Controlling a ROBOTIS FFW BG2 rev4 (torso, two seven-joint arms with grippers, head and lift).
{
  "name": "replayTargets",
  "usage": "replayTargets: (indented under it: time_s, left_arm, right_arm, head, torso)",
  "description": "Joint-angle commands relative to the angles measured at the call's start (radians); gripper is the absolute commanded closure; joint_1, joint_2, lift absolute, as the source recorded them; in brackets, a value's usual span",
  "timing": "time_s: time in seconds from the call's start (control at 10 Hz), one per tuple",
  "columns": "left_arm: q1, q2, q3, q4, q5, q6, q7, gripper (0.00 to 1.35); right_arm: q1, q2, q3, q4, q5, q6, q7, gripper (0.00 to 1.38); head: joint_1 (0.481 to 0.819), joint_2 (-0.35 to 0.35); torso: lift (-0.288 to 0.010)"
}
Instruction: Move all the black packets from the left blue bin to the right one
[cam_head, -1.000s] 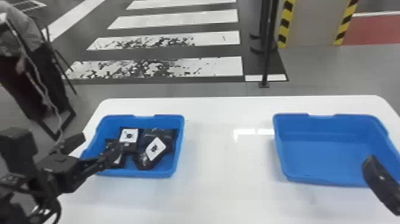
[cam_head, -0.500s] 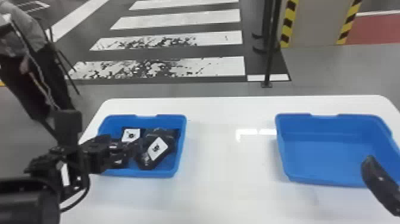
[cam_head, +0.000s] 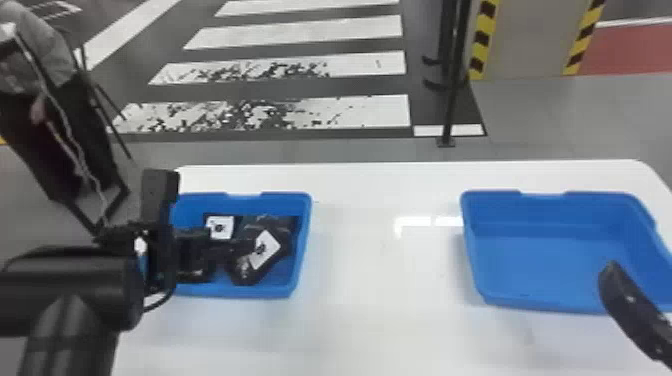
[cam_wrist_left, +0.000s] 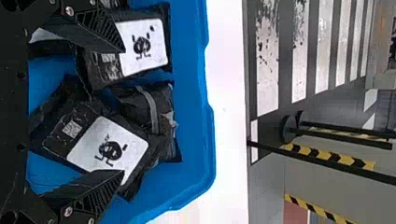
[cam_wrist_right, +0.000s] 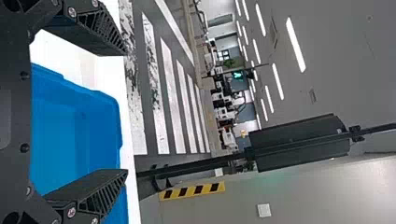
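White table (cam_head: 385, 325) beneath; my left pincer (cam_wrist_left: 123, 111) gapes over the black packets (cam_wrist_left: 109, 147) in the left bin (cam_wrist_left: 190, 116), my right pincer (cam_wrist_right: 126, 112) spread near the right bin (cam_head: 540, 265). Picking stage: next, lower and squeeze one.

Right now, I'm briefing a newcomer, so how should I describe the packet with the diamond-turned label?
On the white table, find the left blue bin. The packet lies on its side nearer the right bin. From the head view, its white label looks like a diamond; the neighbour has one nearly square-on.
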Motion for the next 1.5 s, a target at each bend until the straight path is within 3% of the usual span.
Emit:
replayTargets:
  time_s: [0.0, 0.4, 0.8, 1.0, 1.3, 1.4]
  left_arm:
    - [-0.041, 0.006, -0.052, 0.034, -0.001, 0.010, -0.015, 0.14]
    - [-0.156, 0.007, -0.154, 0.206, -0.037, 0.074, -0.060, 0.15]
    - [-0.168, 0.004, -0.172, 0.225, -0.079, 0.138, -0.072, 0.25]
    - [-0.171, 0.006, -0.162, 0.225, -0.114, 0.163, -0.083, 0.87]
    - [-0.171, 0.009, -0.144, 0.225, -0.174, 0.185, -0.126, 1.20]
    - [-0.173, 0.013, -0.140, 0.223, -0.178, 0.170, -0.149, 1.21]
  right_arm:
    - [-0.001, 0.001, 0.000, 0.006, -0.003, 0.000, 0.001, 0.14]
    - [-0.016, 0.001, 0.002, 0.026, -0.009, 0.000, 0.010, 0.13]
    - [-0.021, 0.001, 0.002, 0.036, -0.021, -0.002, 0.014, 0.13]
    - [-0.026, 0.001, 0.004, 0.046, -0.029, 0.000, 0.017, 0.13]
    - [-0.033, 0.001, 0.004, 0.065, -0.045, 0.000, 0.025, 0.13]
    - [-0.033, 0.001, 0.004, 0.063, -0.047, 0.000, 0.027, 0.13]
  head:
    - [0.695, 0.144]
    - [0.695, 0.079]
    - [0.695, 0.062]
    - [0.695, 0.071]
    - [0.695, 0.096]
    - [0.695, 0.104]
  torso:
    - [-0.139]
    - [-0.139]
    - [-0.139]
    - [-0.139]
    - [-0.139]
    - [-0.139]
